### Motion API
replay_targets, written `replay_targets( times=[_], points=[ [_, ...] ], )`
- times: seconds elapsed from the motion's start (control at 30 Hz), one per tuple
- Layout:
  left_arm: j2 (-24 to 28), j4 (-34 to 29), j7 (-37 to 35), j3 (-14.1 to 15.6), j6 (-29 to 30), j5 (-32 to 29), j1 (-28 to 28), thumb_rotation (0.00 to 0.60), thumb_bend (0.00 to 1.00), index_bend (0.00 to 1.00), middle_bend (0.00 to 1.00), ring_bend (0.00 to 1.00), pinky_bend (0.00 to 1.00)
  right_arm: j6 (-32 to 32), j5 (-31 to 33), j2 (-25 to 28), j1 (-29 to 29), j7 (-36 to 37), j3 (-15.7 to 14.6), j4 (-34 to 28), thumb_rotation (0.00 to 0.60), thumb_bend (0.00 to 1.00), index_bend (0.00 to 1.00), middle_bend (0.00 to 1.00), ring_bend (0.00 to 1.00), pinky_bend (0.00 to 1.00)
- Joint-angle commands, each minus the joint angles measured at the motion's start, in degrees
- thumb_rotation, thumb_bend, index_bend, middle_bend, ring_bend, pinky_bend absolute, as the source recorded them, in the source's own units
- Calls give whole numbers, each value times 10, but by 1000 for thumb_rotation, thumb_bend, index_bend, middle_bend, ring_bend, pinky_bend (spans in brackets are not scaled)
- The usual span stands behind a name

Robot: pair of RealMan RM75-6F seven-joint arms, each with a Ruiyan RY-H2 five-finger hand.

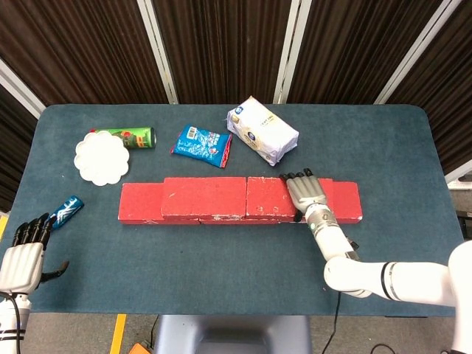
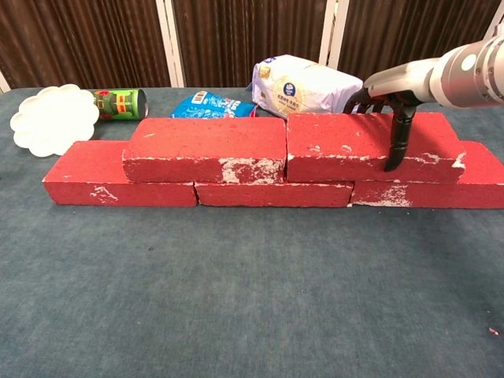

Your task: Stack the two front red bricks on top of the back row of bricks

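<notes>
Three red bricks form the bottom row (image 2: 94,179) (image 1: 140,206) across the table. On it lie two more red bricks end to end: the left upper brick (image 2: 205,146) (image 1: 204,196) and the right upper brick (image 2: 339,142) (image 1: 267,198). My right hand (image 2: 387,102) (image 1: 306,193) grips the right upper brick near its right end, fingers over the top and back, thumb (image 2: 396,142) down the front face. My left hand (image 1: 26,251) hangs at the table's near left corner, fingers apart, holding nothing.
Behind the bricks are a white plate (image 1: 101,157), a lying green can (image 1: 134,138), a blue snack bag (image 1: 203,145) and a white package (image 1: 262,140). A small blue can (image 1: 66,212) lies beside my left hand.
</notes>
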Motion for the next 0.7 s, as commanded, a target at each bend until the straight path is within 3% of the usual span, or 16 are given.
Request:
replay_targets(
  times=[0.03,0.7],
  points=[
    [0,0,0,0,-1,-1,0,600,231,0,0,0,61,1,-1,-2,1,0,1,1,600,176,274,322,256,0],
    [1,-1,0,0,-2,-3,-1,600,231,0,0,0,61,5,6,-10,8,-2,0,7,600,175,263,259,203,0]
  ],
)
